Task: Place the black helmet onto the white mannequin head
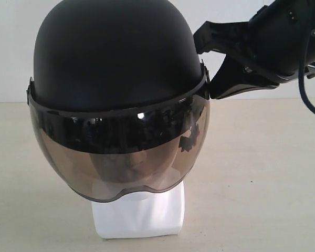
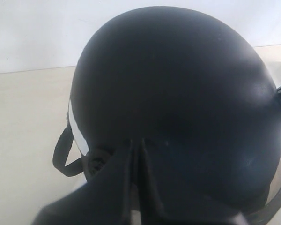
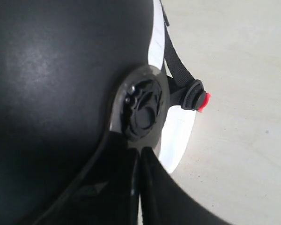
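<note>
Your left end effector (image 2: 136, 143) has its fingers together with only a thin slit between them. The tips sit against the lower shell of the black helmet (image 1: 115, 52), and you can't tell from the left wrist view whether anything is pinched. A black chin strap (image 2: 61, 154) loops out below the rim just beside it. This end effector doesn't show in the exterior view. The helmet sits on the white mannequin head (image 1: 139, 215), upright but tilted a little, in the middle of the desk (image 1: 273, 173), well in from the far edge. The smoky visor (image 1: 121, 157) is down over the face, so you only get a dim outline of the features through it. The squarish base shows white below the visor's lower edge. On the right, your right end effector (image 3: 139, 157) also has its fingers closed up to a narrow slit, tips touching the shell right at the visor pivot (image 3: 143, 110). Whether it's gripping anything there isn't clear. The red buckle bit (image 3: 203, 101) hangs on its strap just beside that pivot, off the desk.
</note>
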Controlling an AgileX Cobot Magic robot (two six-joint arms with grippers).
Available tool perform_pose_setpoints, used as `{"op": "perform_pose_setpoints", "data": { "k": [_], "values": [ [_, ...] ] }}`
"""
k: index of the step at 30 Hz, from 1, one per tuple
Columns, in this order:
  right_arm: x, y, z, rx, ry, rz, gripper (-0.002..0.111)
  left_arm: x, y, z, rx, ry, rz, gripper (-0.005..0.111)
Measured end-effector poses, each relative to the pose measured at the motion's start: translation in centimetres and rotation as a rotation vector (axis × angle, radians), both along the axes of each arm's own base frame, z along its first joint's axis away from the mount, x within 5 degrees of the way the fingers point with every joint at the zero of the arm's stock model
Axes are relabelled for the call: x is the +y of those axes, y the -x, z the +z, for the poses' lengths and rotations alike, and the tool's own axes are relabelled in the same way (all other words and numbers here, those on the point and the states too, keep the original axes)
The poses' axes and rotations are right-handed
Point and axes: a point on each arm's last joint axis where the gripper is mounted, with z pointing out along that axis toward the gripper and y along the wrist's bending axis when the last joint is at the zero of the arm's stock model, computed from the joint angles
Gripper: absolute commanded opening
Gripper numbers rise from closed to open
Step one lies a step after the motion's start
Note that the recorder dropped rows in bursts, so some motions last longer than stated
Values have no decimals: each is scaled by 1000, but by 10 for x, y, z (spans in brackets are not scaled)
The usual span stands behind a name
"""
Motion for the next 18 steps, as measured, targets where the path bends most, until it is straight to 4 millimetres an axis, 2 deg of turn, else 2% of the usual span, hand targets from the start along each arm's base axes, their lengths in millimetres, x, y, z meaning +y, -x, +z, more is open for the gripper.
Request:
{"op": "perform_pose_setpoints", "data": {
  "k": [18],
  "values": [
    [6, 8, -3, 15, 52, 29, 0, 1, 5, 3, -17, 3, -1, 4]
  ]
}}
